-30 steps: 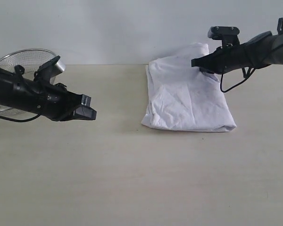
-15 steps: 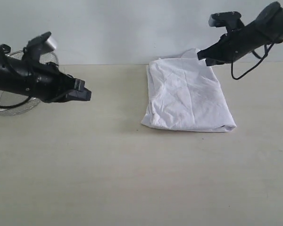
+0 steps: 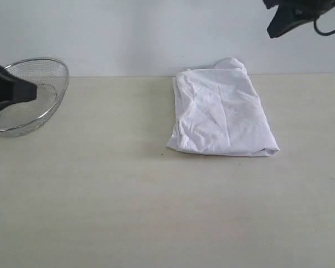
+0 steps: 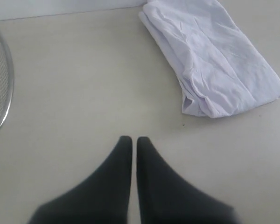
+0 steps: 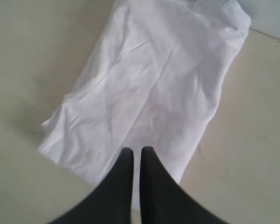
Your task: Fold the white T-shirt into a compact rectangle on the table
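Observation:
The white T-shirt [image 3: 223, 114] lies folded into a wrinkled rectangle on the table [image 3: 156, 212], right of centre near the far edge, plain side up. My left gripper [image 3: 33, 92] is far off at the left edge, shut and holding nothing. In its wrist view the left gripper [image 4: 131, 139] hovers over bare table, with the T-shirt [image 4: 214, 60] well beyond it. My right gripper [image 3: 272, 30] hangs high at the upper right, clear of the cloth. In the right wrist view the right gripper [image 5: 134, 150] is shut and empty above the T-shirt [image 5: 149, 88].
A round wire-mesh basket [image 3: 42, 72] sits at the table's far left, partly behind my left gripper; its rim [image 4: 4, 93] shows in the left wrist view. A pale wall runs behind the table's far edge.
My left arm has pulled back to the left, in front of the basket. My right arm has risen up and to the right, away from the shirt's far corner. The shirt stays folded.

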Controlling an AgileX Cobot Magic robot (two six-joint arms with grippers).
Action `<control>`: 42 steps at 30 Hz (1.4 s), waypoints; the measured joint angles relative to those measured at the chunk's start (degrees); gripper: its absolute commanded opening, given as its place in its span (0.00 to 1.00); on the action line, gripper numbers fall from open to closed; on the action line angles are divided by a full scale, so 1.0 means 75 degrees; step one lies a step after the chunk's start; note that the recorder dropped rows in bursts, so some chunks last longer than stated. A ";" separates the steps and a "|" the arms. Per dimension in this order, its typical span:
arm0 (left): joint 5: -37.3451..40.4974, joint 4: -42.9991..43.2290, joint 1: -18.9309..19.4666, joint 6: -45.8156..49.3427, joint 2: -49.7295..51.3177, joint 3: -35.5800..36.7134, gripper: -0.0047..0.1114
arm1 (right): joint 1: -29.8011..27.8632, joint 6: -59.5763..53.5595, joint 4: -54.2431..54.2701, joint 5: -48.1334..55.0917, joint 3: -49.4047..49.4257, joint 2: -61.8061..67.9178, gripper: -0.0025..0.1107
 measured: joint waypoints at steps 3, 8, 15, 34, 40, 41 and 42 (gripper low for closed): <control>-0.0217 0.0028 0.0000 -0.0327 -0.0933 0.0763 0.08 | -0.0005 -0.0015 0.0378 0.0283 0.0487 -0.0769 0.02; -0.0416 0.0010 0.0000 -0.0502 -0.2174 0.1757 0.08 | -0.0005 -0.0566 0.1469 0.0371 0.2166 -0.2404 0.02; -0.0860 -0.0020 0.0000 -0.0533 -0.3031 0.2787 0.08 | -0.0005 -0.2742 0.3350 -0.0444 0.6939 -0.5781 0.02; -0.1292 -0.0020 0.0000 -0.0533 -0.3031 0.3170 0.08 | 0.0188 -0.4275 0.4087 -0.2097 1.0795 -0.7948 0.02; -0.1292 -0.0020 0.0000 -0.0533 -0.3031 0.3170 0.08 | 0.0251 -0.4275 0.4099 -0.2198 1.0795 -0.7948 0.02; -0.1292 -0.0020 0.0000 -0.0533 -0.3031 0.3170 0.08 | 0.0251 -0.4275 0.4099 -0.2295 1.0795 -0.7948 0.02; -0.1292 -0.0020 0.0000 -0.0533 -0.3031 0.3170 0.08 | 0.0251 -0.4275 0.4099 -0.2377 1.0795 -0.7948 0.02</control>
